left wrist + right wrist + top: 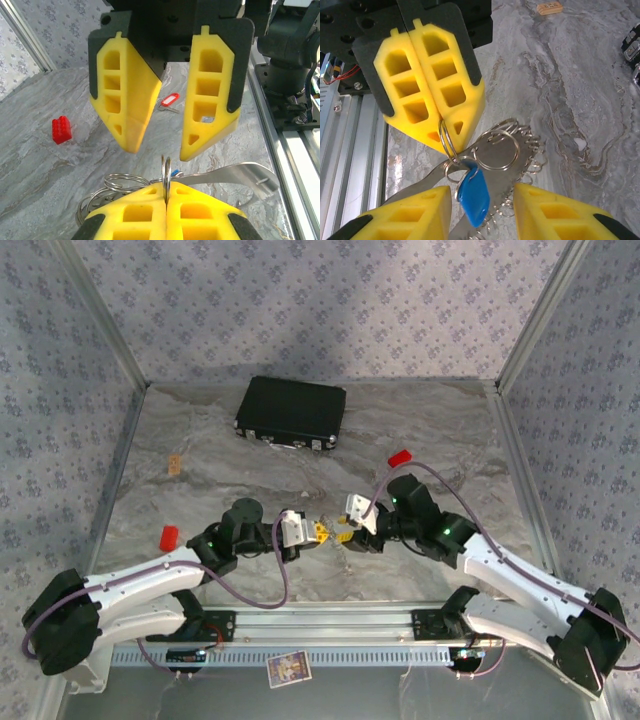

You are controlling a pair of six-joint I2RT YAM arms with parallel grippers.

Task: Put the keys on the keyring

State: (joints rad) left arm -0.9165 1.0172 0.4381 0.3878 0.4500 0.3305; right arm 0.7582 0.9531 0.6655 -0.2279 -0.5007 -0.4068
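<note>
Grey marbled tabletop (200, 490) fills the work area, enclosed by patterned walls (320, 300). Reference item: the keyring (446, 140), located well above the table near the front centre. The left gripper (322, 531) has its two yellow fingers pressed together, pinching the keyring edge-on at the fingertips. The blue key (472, 195) hangs at the lower end of the keyring, clear of the table. A bundle of wire loops (520, 145) and a flat metal strip (245, 175) hang from the keyring. The right gripper (343, 536) faces the keyring from the right with its fingers spread, one on each side of the blue key, gripping nothing. The red key (169, 100) lies flat on the table to the right of the keyring, beyond the right gripper's fingers. A black case (291, 412) lies well behind the keyring. One red block (400, 457) sits behind and to the right of the keyring; a second red block (168, 536) sits well to its left.
</note>
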